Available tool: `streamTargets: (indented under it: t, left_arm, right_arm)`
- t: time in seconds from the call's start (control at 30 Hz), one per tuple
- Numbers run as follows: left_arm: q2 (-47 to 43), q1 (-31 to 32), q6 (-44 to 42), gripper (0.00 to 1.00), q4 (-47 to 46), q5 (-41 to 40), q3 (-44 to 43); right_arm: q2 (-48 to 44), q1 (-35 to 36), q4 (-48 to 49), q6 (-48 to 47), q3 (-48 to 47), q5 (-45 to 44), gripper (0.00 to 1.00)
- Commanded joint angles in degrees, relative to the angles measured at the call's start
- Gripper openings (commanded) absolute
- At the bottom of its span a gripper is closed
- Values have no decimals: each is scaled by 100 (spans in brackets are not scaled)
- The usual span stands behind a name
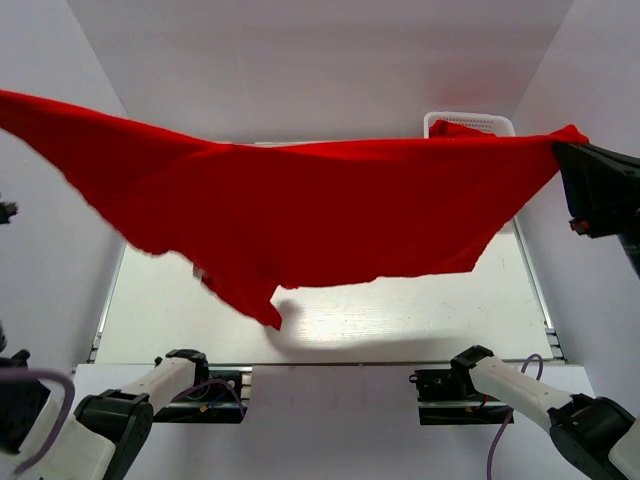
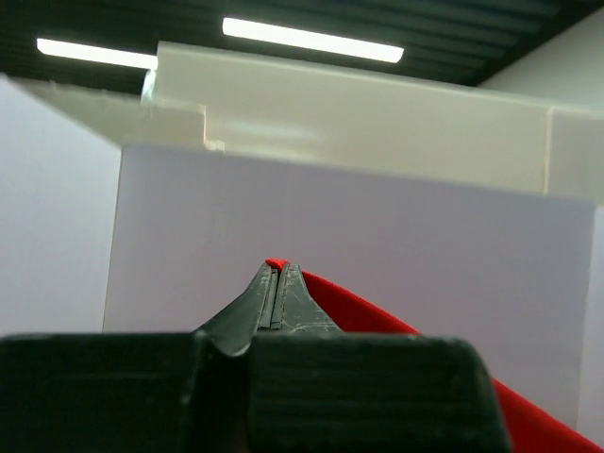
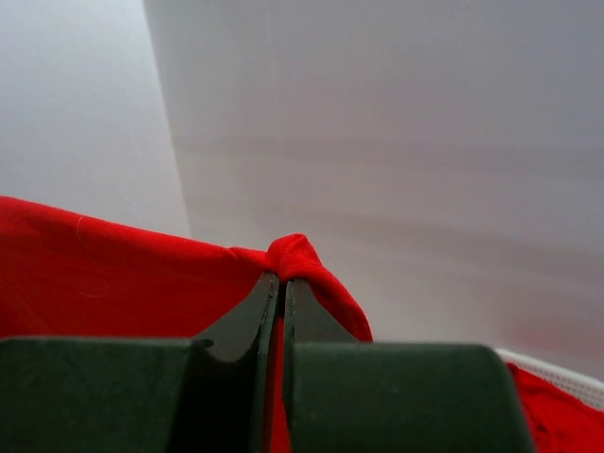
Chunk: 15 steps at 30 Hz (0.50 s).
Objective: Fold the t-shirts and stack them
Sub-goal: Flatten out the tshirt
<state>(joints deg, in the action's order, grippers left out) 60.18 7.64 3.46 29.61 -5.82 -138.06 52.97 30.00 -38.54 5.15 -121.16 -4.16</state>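
My left gripper (image 2: 276, 272) is clenched on one corner of the t-shirt (image 1: 330, 215), and my right gripper (image 3: 280, 279) is pinched on a bunched fold at the opposite corner. Both are raised high and set wide apart. I judge that this is to stretch the cloth out so it can be laid smooth for folding. The shirt sags as a sheet above the table (image 1: 400, 320), its lowest tip apparently clear of the surface. The white basket (image 1: 470, 121) at the far right holds more red cloth (image 1: 455, 128).
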Motion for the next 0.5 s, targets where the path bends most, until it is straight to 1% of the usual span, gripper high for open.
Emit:
streamTargets:
  t: [0.0,0.1,0.23,0.27,0.3,0.33,0.37,0.4,0.43,0.47]
  left_arm:
    - [12,-34,-188,0,-542,91,-72]
    - [11,-34,-188,0,-807,151,-72]
    - [362,-34,-188,0,-869,248,-2]
    - [467,-34,-188,0,-799,249,-2]
    - [572,-34,-188,0,-694,249,172]
    - [765,27,-240,0,-693,196,278]
    - [854,27,-293,0,-632,117,410]
    - [924,27,-294,0,-631,64,812]
    - [1056,27,-381,0,-727,64,1042]
    - [1135,27,-538,0,-789,151,1288]
  right_arm:
    - [-102,-38,321,-137,-127,267,0]
    - [-182,-20,418,-111,48,241,0]
    - [-164,-38,488,-84,356,-49,0]
    - [-182,-21,593,-75,679,-128,0]
    - [-182,-20,663,-110,812,-450,0]
    - [-190,-20,847,-102,1144,-610,0]
    - [-208,-12,1014,-84,1548,-1117,0]
    - [-191,-20,1216,-14,1752,-1348,0]
    - [-208,-20,1340,38,2320,-1550,0]
    - [-199,-20,1654,100,2630,-1944,0]
